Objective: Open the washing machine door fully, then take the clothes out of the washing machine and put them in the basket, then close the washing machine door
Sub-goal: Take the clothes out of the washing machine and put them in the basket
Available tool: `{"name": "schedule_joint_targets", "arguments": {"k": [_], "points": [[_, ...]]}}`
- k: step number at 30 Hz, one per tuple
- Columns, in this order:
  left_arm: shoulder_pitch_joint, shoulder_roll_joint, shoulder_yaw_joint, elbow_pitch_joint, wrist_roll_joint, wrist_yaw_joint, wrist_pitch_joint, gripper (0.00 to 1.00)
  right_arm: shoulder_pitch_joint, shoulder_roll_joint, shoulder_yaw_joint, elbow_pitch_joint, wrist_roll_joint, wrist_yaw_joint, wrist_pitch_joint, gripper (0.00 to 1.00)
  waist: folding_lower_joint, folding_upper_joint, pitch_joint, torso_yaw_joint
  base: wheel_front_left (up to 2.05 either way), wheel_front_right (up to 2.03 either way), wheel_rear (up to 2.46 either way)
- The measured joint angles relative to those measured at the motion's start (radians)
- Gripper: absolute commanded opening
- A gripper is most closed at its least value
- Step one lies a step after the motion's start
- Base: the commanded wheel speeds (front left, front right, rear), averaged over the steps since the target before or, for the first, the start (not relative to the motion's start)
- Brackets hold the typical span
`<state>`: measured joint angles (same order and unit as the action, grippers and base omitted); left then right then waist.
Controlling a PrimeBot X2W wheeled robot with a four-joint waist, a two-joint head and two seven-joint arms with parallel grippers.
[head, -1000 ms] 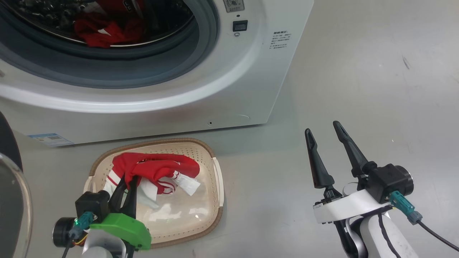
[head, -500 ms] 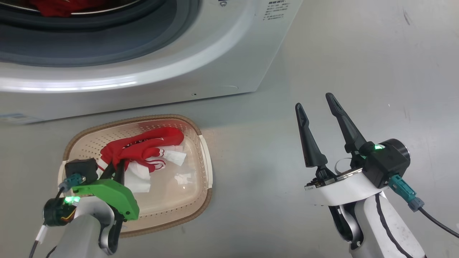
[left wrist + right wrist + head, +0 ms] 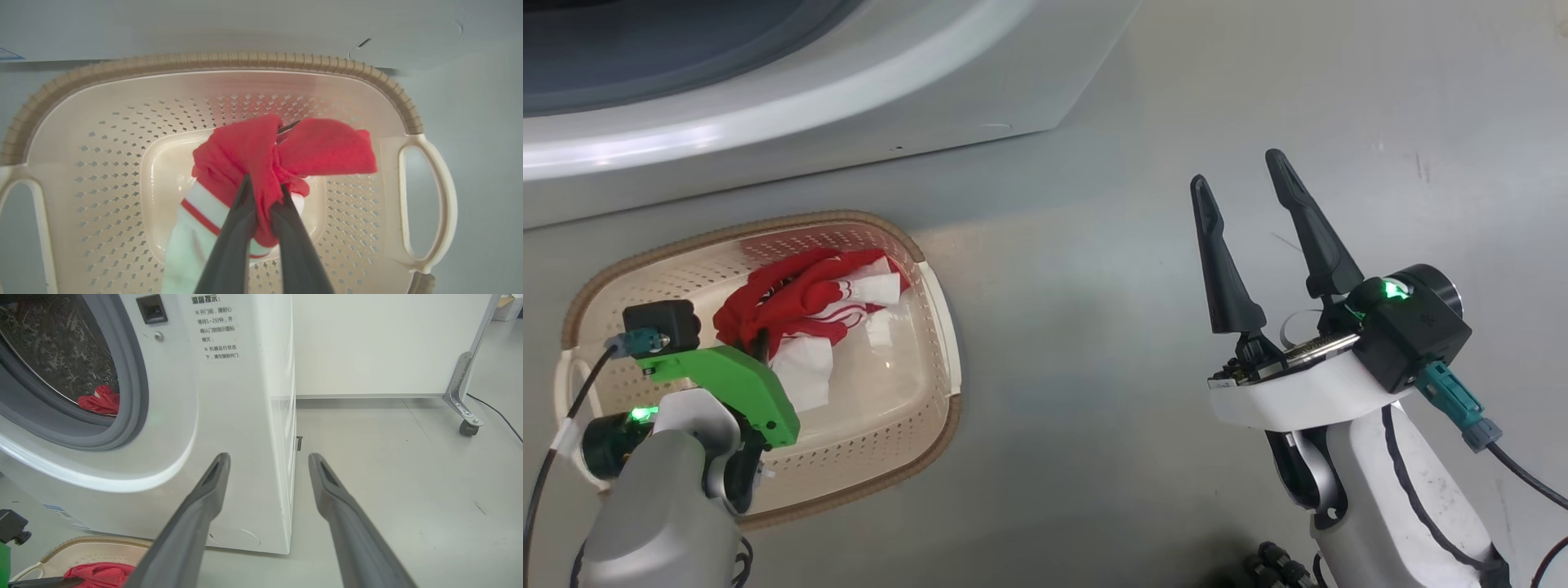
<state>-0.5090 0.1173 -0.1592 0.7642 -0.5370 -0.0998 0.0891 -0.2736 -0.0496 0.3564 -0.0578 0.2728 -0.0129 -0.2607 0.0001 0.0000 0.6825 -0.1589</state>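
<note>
The clothes (image 3: 245, 151), bright red fabric with white trim, are pinched in your nearly closed left claw (image 3: 265, 185), within the cream perforated plastic basket (image 3: 204, 61) beneath it, so releasing should drop them inside. Your right claw (image 3: 1237, 171) hangs wide open, empty.

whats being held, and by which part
Left end effector pinches the red garment by a bunched red fold near its white cuff; right end effector holds nothing.

The grey floor (image 3: 1094, 343) is being occupied by the washing machine (image 3: 890, 90) at eleven o'clock in the head view. The basket (image 3: 737, 225) is resting just beside the machine, at nine o'clock. In the right wrist view, a castor (image 3: 468, 428) and a cable (image 3: 496, 413) are being borne at two o'clock.
</note>
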Motion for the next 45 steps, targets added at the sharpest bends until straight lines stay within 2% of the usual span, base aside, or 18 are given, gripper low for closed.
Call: {"name": "schedule_joint_targets", "arguments": {"k": [11, 15, 17, 18, 30, 45], "points": [[-0.049, -0.005, 0.002, 0.112, -0.049, -0.011, 0.044, 0.00, -0.030, 0.000, 0.003, 0.003, 0.000, -0.014, 0.000, 1.00, 0.0000, 0.0000, 0.056, -0.031, 0.00, 0.00, 0.00], [-0.068, -0.008, 0.003, 0.142, -0.053, -0.012, 0.051, 0.44, -0.033, 0.000, 0.006, 0.007, 0.000, -0.016, 0.000, 1.00, 0.0000, 0.0000, 0.056, -0.030, 0.00, 0.00, 0.00], [-0.075, -0.008, 0.005, 0.158, -0.054, -0.012, 0.051, 0.91, -0.035, 0.000, 0.007, 0.009, 0.000, -0.016, 0.000, 1.00, 0.0000, 0.0000, 0.055, -0.029, 0.00, 0.00, 0.00], [-0.077, -0.008, 0.007, 0.165, -0.057, -0.012, 0.051, 1.00, -0.037, 0.000, 0.008, 0.009, 0.000, -0.016, 0.000, 1.00, 0.0000, 0.0000, 0.054, -0.028, 0.00, 0.00, 0.00], [-0.091, -0.027, 0.022, 0.224, -0.069, -0.020, -0.048, 1.00, -0.047, 0.000, -0.010, 0.042, 0.000, -0.024, 0.000, 1.00, 0.0000, 0.0000, 0.003, -0.002, 0.00, 0.00, 0.00], [-0.082, -0.048, -0.038, 0.202, -0.023, -0.021, -0.289, 1.00, -0.012, -0.001, -0.059, 0.100, -0.026, -0.011, 0.000, 1.00, 0.0000, 0.0000, -0.120, 0.077, 0.00, 0.00, 0.00]]}}
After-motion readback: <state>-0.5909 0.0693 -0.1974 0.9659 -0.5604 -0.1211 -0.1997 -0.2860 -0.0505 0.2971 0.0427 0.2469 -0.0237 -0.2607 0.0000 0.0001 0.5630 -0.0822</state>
